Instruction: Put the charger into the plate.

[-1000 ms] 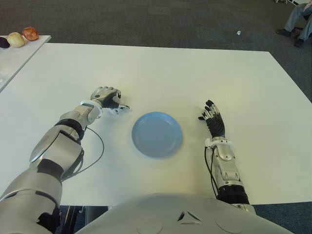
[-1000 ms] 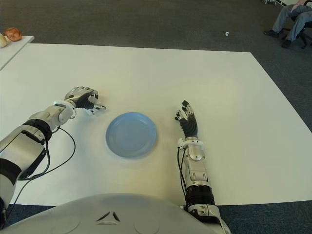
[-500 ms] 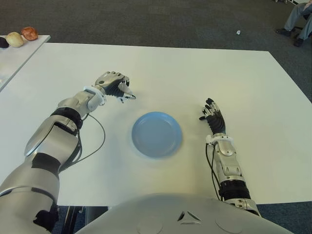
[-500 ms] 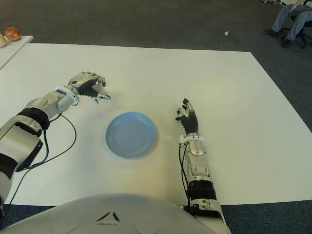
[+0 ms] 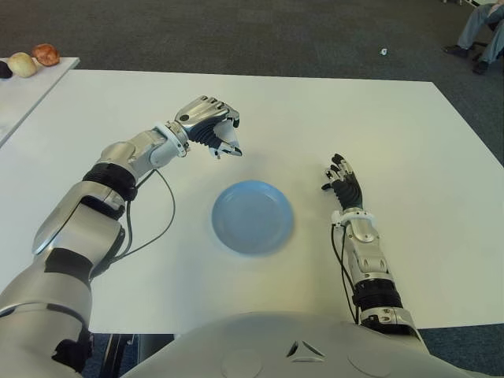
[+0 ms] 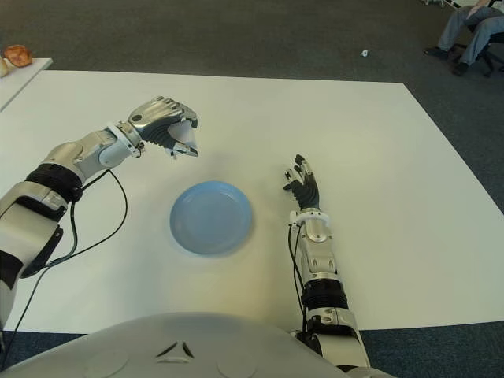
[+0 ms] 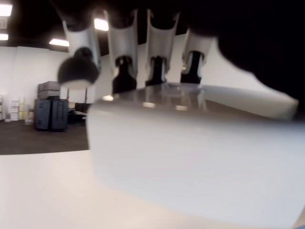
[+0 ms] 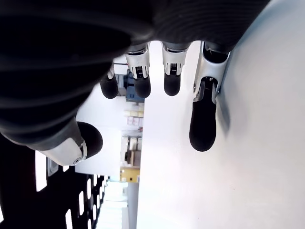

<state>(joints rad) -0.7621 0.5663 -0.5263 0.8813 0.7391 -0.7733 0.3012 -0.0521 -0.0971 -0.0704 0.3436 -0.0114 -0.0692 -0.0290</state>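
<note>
The left hand (image 5: 211, 132) had curled tight around the white charger (image 7: 190, 162), up behind the blue plate (image 5: 253, 216). It had lifted higher than before. Which way the charger pointed was hidden. The right hand (image 5: 342, 179) lay spread beside the plate.

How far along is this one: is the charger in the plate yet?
Not yet. The pickup looks done: the left hand is raised off the table, fingers closed on the white charger, beyond and to the left of the blue plate. The plate holds nothing. Left to do: carry the charger over the plate and release it. The right hand shows open, right of the plate.
</note>
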